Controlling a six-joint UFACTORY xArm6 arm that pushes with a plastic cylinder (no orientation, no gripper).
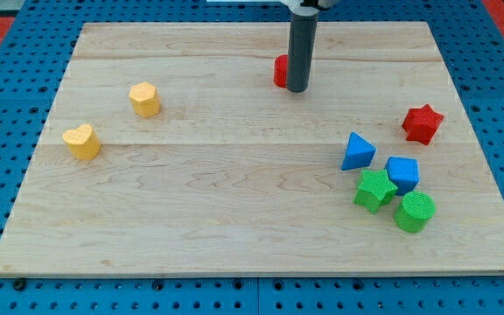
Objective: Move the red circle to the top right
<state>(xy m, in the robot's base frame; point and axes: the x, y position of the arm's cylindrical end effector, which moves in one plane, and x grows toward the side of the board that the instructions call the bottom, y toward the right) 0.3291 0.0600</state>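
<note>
The red circle (280,71) sits near the top middle of the wooden board (234,201), mostly hidden behind my rod. My tip (297,88) rests on the board just right of and in front of the red circle, touching or nearly touching it. A red star (422,123) lies toward the view's right edge.
A blue triangle (357,151), a blue cube (402,173), a green star (374,190) and a green cylinder (415,212) cluster at the lower right. A yellow hexagon (145,99) and a yellow heart (81,142) lie at the left.
</note>
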